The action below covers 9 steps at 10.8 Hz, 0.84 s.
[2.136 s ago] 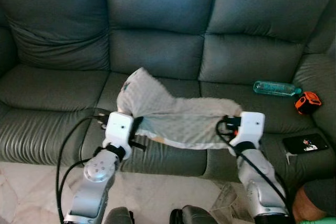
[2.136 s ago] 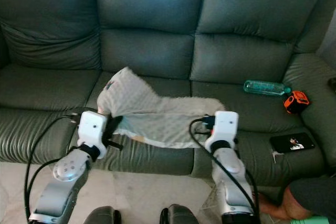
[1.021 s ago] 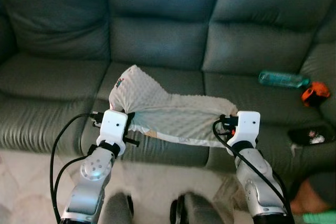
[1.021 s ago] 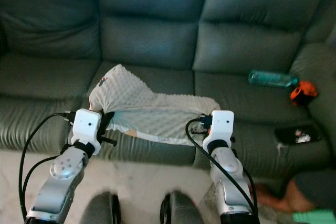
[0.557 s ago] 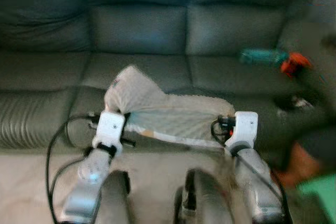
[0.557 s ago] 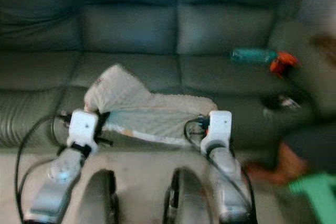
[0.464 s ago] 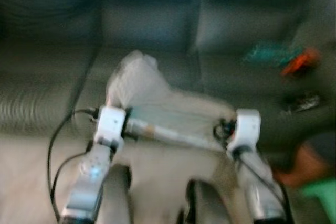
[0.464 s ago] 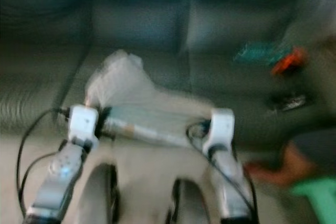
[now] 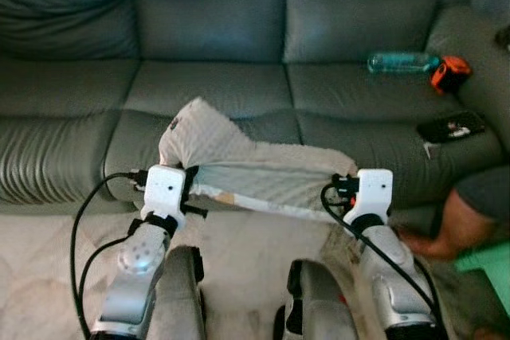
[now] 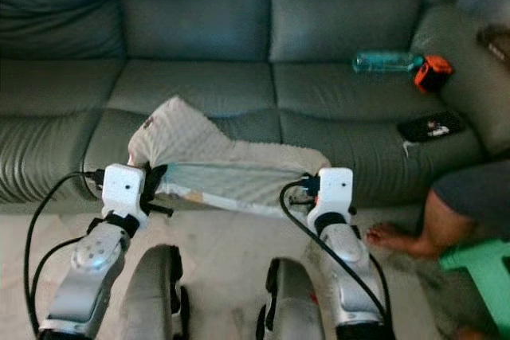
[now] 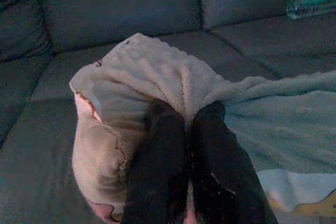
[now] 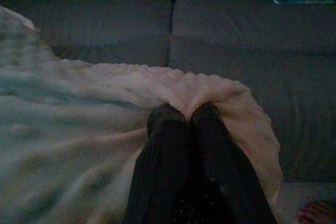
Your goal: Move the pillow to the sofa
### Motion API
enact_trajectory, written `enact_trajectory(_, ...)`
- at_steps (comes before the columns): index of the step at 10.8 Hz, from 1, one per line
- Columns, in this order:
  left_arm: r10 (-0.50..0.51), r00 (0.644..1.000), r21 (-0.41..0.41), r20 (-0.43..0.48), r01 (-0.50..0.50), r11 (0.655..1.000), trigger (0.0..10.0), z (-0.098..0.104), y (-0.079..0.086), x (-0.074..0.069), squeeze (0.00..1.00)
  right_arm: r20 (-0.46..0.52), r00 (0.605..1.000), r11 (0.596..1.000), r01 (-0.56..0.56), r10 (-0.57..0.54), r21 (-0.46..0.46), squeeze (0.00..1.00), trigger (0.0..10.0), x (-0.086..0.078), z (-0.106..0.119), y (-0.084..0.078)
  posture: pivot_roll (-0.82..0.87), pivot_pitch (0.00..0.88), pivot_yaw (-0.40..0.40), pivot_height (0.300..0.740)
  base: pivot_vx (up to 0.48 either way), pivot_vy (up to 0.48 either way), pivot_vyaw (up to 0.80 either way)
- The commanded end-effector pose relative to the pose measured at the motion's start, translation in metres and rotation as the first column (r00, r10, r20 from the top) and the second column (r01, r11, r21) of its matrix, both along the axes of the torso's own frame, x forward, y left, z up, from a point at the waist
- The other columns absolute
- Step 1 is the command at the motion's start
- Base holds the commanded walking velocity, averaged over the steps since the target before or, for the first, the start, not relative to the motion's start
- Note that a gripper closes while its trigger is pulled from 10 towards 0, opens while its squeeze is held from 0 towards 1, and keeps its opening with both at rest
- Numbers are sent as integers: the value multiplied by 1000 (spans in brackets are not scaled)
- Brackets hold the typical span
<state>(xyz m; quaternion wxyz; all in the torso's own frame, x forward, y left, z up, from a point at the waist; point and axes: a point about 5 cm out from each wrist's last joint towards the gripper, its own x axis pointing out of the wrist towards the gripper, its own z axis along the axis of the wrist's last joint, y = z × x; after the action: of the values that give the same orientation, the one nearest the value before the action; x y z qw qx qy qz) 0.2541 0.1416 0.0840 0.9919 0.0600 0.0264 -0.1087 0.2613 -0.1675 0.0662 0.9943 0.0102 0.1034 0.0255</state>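
I logged the pillow (image 9: 255,171) as a limp, cream, nubbly cushion slung between both grippers, its far corner over the front edge of the sofa (image 9: 215,29) seat, the rest held along the front of the seat. The left gripper (image 11: 185,116) was pinching one bunched end, fingers pressed together on a fold of fabric; the right gripper (image 12: 184,113) was pinching the opposite end the same way. Both arms reached forward, bent at the elbow, wrists level. A water bottle (image 9: 402,61), an orange-and-black object (image 9: 450,73) too small to identify, and a phone (image 9: 450,127) lay on the right-hand seat. A person's leg (image 10: 454,201) was cut off at the right edge.
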Motion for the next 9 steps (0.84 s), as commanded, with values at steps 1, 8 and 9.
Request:
enact_trajectory(1, 10, 1000, -4, 23, -10, 1000, 10000, 3, 5, 1, 0, 32, 999, 1000, -15, 15, -4, 0, 10000, 3, 6, 3, 7, 142, -54, 630, 334, 0, 788)
enact_trajectory(8, 8, 1000, -14, 24, -7, 1000, 10000, 3, 1, 3, 0, 32, 999, 1000, -10, 10, 0, 0, 10000, 6, 6, 2, 7, 143, -59, 630, 347, 0, 61)
enact_trajectory(9, 9, 1000, -18, 21, -9, 1000, 10000, 2, 1, 3, 0, 31, 999, 1000, -13, 13, 1, 0, 10000, 5, 6, 2, 6, 144, -57, 630, 390, 0, 0)
